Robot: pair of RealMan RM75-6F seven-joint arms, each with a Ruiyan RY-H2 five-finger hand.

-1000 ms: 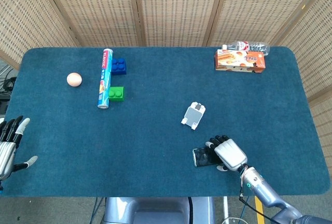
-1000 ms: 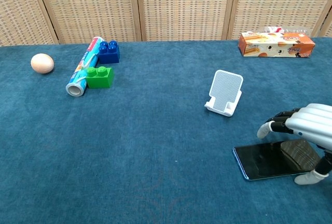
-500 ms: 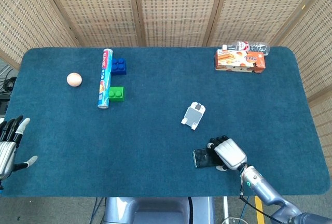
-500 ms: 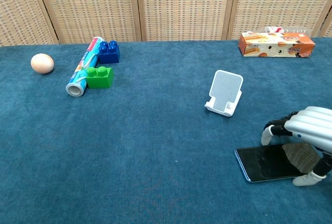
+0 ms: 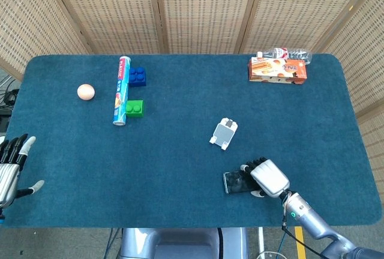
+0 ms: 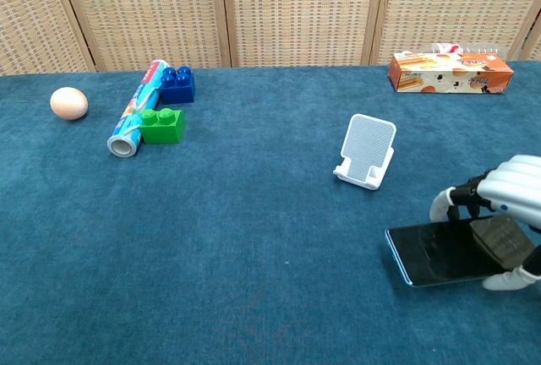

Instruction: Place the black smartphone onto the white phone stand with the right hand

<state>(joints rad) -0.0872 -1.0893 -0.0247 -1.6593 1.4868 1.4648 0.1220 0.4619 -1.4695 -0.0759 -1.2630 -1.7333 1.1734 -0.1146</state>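
Low in the right of the frame, the black smartphone (image 6: 439,255) is held just above the blue counter (image 5: 180,151), its long axis running roughly left to right across the picture. The right hand (image 6: 499,217) arches over the phone's right end, its fingers (image 6: 448,202) curled down along the far edge and the thumb at the near edge, so it seems to be holding the phone; whether the grip is firm cannot be told, and the phone appears to be slightly off the cloth. The white phone stand (image 6: 366,151) sits upright, near the phone, up and to the left of it, with its cradle facing the lower left. The coming move looks to be a further lift, then a carry up and leftward. The left hand (image 5: 11,169) rests at the far left edge with fingers spread, holding nothing, well apart from everything.
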